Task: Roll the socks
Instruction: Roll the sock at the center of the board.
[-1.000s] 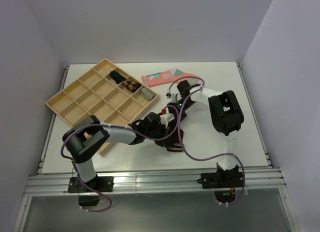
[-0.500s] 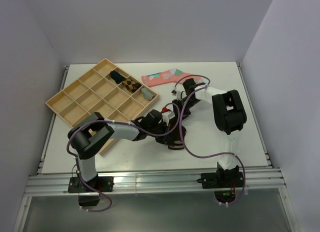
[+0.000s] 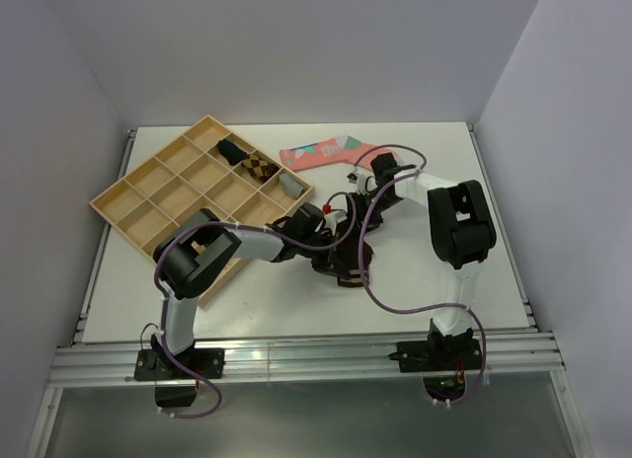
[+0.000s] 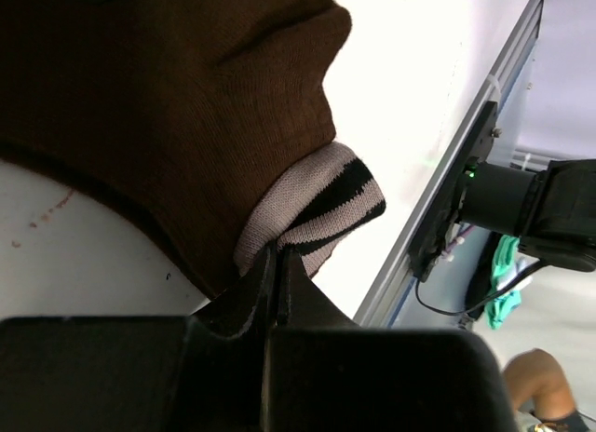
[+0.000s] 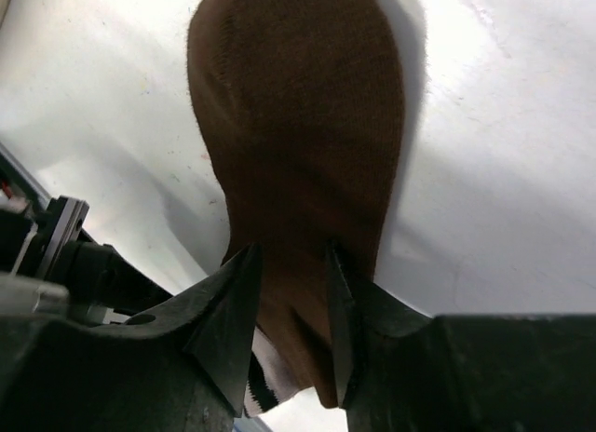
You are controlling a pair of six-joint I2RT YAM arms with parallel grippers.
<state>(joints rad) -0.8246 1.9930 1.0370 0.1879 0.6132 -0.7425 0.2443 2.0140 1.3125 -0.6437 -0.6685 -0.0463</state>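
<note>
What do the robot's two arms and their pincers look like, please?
Both arms, the left arm and the right arm, have white links between bulky black joints, with purple cables looping alongside. The left pincer and right pincer have matte black, wedge-shaped fingers tapering to thin tips.

You looked down on the table (image 3: 444,172) from high behind the arms (image 3: 454,221). Your two wrist cameras faced the sock (image 4: 168,125) from very close; all three views shared it.
</note>
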